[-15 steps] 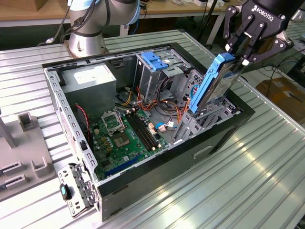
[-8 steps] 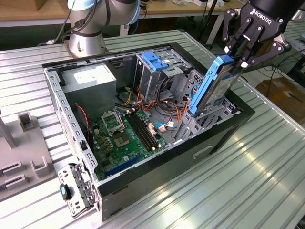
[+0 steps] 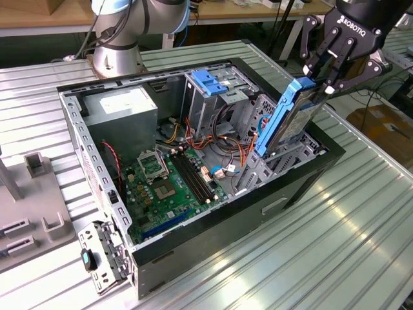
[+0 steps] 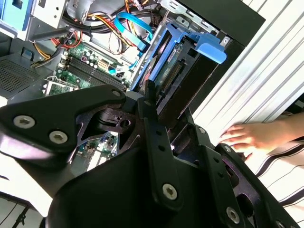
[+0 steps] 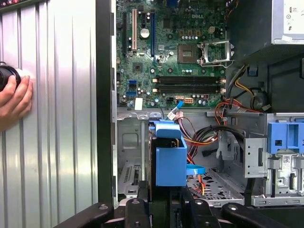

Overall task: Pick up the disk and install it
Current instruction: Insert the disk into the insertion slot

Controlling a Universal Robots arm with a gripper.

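Above the case (image 3: 258, 213), fingers (image 3: 335, 68) grip the tilted disk (image 3: 290, 123); in both wrist views, a hand (image 5: 14, 102) rests nearby.

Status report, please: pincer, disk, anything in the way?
Pincer shut on the disk. Disk tilted, lower end inside the computer case, not seated. A person's hand on the table beside the case.

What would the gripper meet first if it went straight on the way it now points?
Probably the grey drive bay under the disk that the gripper holds; the disk's lower end would reach it first, though depth is unclear.
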